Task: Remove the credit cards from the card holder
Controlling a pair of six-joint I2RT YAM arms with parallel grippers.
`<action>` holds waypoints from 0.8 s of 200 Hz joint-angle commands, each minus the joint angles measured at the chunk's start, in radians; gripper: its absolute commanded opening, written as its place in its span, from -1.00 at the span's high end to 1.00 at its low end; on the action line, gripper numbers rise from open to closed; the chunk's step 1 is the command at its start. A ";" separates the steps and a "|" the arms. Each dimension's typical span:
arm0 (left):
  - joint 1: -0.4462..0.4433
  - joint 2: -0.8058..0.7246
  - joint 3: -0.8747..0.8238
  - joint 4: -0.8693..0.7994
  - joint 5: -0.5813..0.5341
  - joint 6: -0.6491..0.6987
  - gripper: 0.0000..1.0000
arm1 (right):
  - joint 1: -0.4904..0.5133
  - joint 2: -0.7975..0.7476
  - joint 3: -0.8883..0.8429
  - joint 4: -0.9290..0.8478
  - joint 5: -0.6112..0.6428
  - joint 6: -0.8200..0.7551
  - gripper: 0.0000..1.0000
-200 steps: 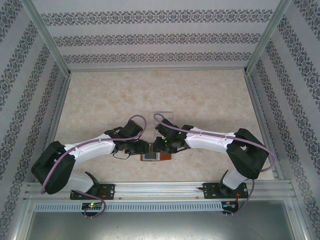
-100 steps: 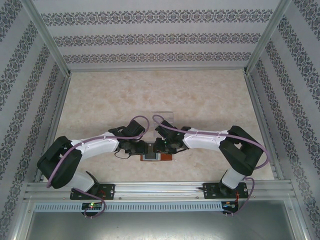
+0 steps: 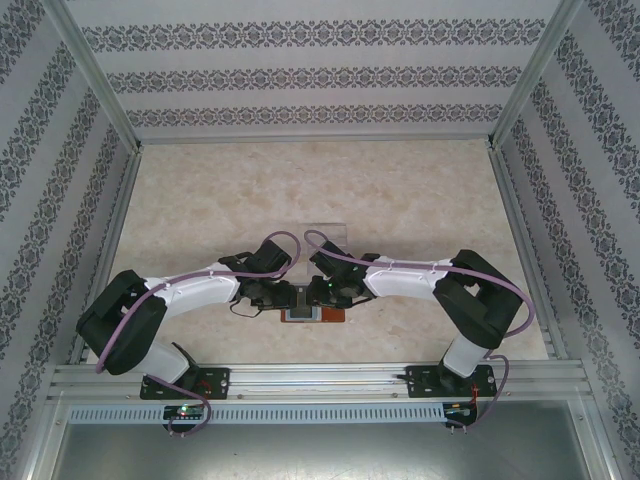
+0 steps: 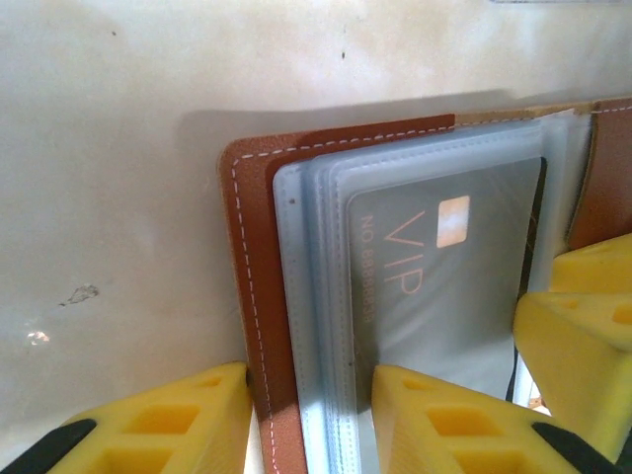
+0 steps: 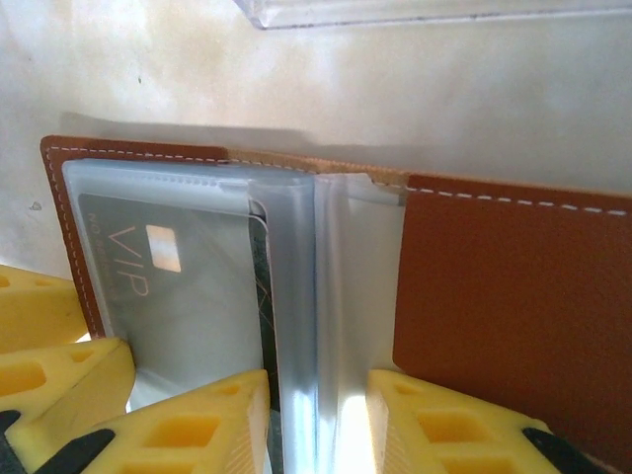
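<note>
The reddish-brown card holder (image 3: 312,314) lies open near the table's front edge, between both grippers. Its leather cover (image 4: 247,296) frames bluish-grey plastic sleeves. A pale grey "VIP" credit card (image 4: 444,276) sits inside a sleeve, and a dark card edge (image 5: 259,296) shows behind it. My left gripper (image 4: 308,425) has its yellow fingers closed on the left cover edge and the sleeve edges. My right gripper (image 5: 318,425) has its fingers closed on the raised clear sleeves (image 5: 326,296) at the fold, beside the right leather flap (image 5: 504,296).
A clear plastic tray (image 3: 322,228) stands just beyond the wallet, and its edge (image 5: 415,10) shows at the top of the right wrist view. The marble-patterned tabletop (image 3: 300,190) stretches out behind, with patterned walls around it and a metal rail at the front.
Both arms have drawn their elbows and shoulders in towards the middle. The grippers and the wallet have stayed in place.
</note>
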 commanded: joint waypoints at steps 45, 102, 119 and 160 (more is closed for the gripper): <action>0.009 0.013 -0.002 -0.041 -0.030 0.015 0.26 | -0.008 0.037 0.012 -0.064 0.032 0.005 0.36; 0.009 0.002 -0.003 -0.049 -0.043 0.013 0.25 | -0.008 0.022 0.011 -0.092 0.059 0.006 0.46; 0.009 0.000 -0.004 -0.051 -0.044 0.012 0.24 | -0.008 0.016 0.013 -0.102 0.067 0.005 0.49; 0.009 -0.007 -0.002 -0.066 -0.064 0.016 0.25 | -0.008 -0.017 0.014 -0.115 0.080 0.008 0.56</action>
